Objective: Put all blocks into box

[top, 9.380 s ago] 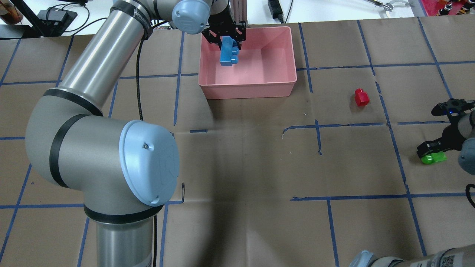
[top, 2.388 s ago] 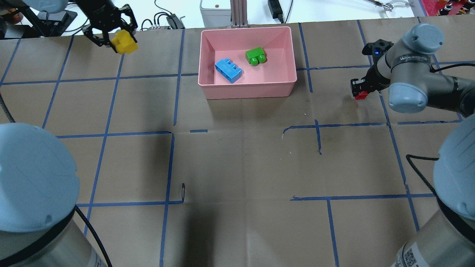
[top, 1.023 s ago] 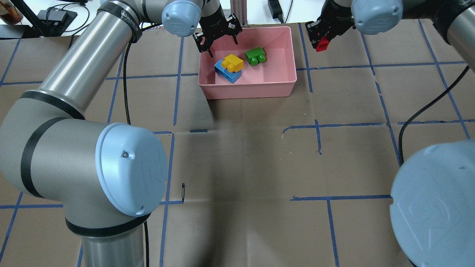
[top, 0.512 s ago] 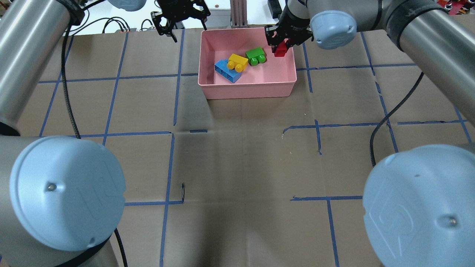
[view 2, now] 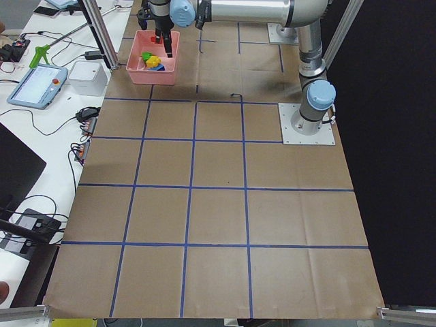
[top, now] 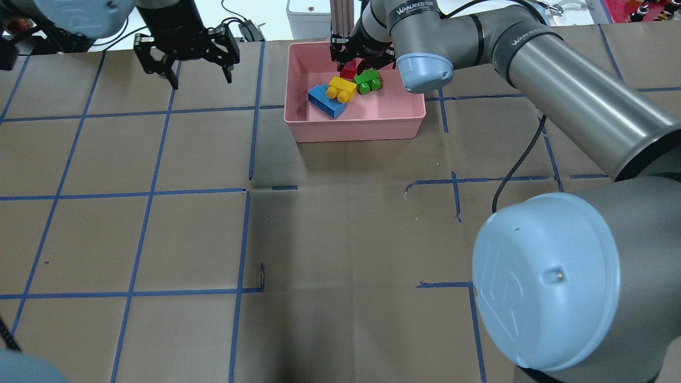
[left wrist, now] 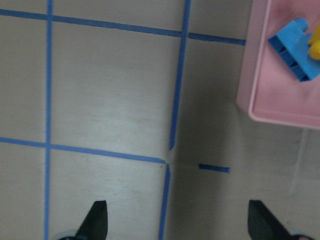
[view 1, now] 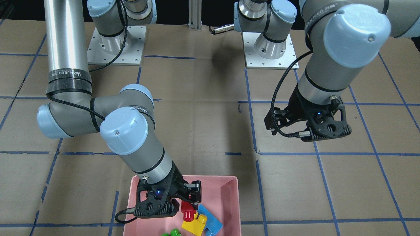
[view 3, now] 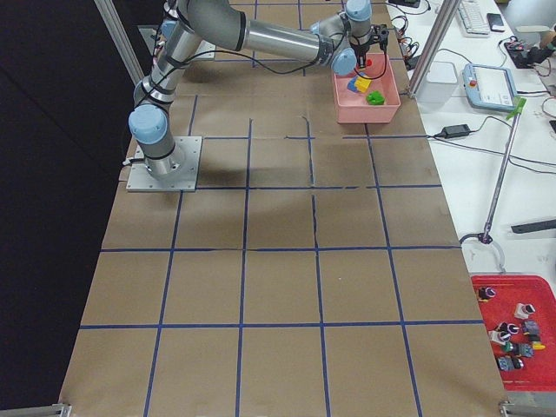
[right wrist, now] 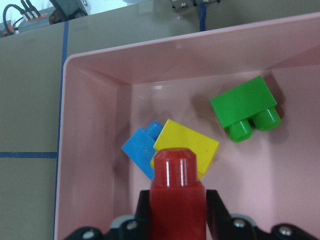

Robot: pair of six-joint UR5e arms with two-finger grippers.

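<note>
The pink box [top: 356,130] stands at the table's far middle. In it lie the light-blue brick [top: 323,103], the yellow brick [top: 341,88] resting partly on it, and the green brick [top: 367,82]. My right gripper [top: 351,65] is opening to let go of the red brick [top: 349,70] above the box, just over the yellow brick. The right wrist view shows the red brick [right wrist: 178,180] between the fingers, with the yellow [right wrist: 187,140], blue [right wrist: 140,147] and green [right wrist: 245,107] bricks below. My left gripper [top: 201,74] is open and empty, above the table left of the box.
An aluminium post [top: 340,18] and a white unit [top: 308,8] stand just behind the box. Cables [top: 239,26] lie along the far edge. Blue tape lines [top: 154,194] cross the brown table cover. The right arm's elbow [top: 542,276] fills the near right.
My right gripper has carried the red brick leftward from the box's right side to over its middle. My left gripper, open, has moved left, further from the box.
</note>
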